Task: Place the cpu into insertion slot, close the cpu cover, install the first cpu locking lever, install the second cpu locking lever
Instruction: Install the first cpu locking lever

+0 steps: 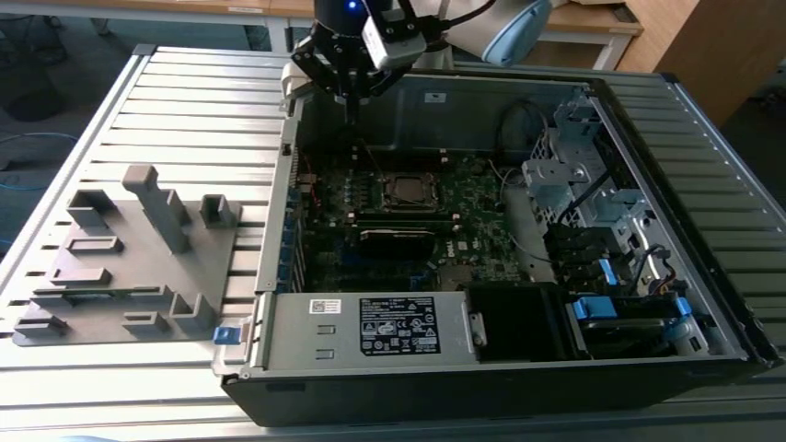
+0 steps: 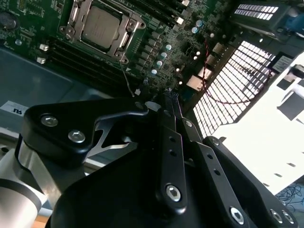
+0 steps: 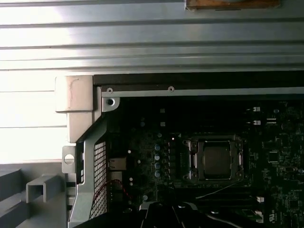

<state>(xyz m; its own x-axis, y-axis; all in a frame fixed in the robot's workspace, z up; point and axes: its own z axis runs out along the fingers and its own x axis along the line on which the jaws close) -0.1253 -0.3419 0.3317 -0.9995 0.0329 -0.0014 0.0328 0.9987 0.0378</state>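
1. Exterior view: the black metal gripper [image 1: 352,109] hangs over the open case's far wall, its slim fingers pressed together and empty.
2. The dull silver square cpu [image 2: 101,27] lies flat in the insertion slot [image 2: 67,30], framed by the thin shiny cpu cover [image 2: 125,40].

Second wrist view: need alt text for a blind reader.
The cpu lies flat on the green circuit board, framed by the silver cpu cover. The black gripper is in the foreground, apart from the cpu, jaws together and holding nothing; a perforated case wall stands beside the board.
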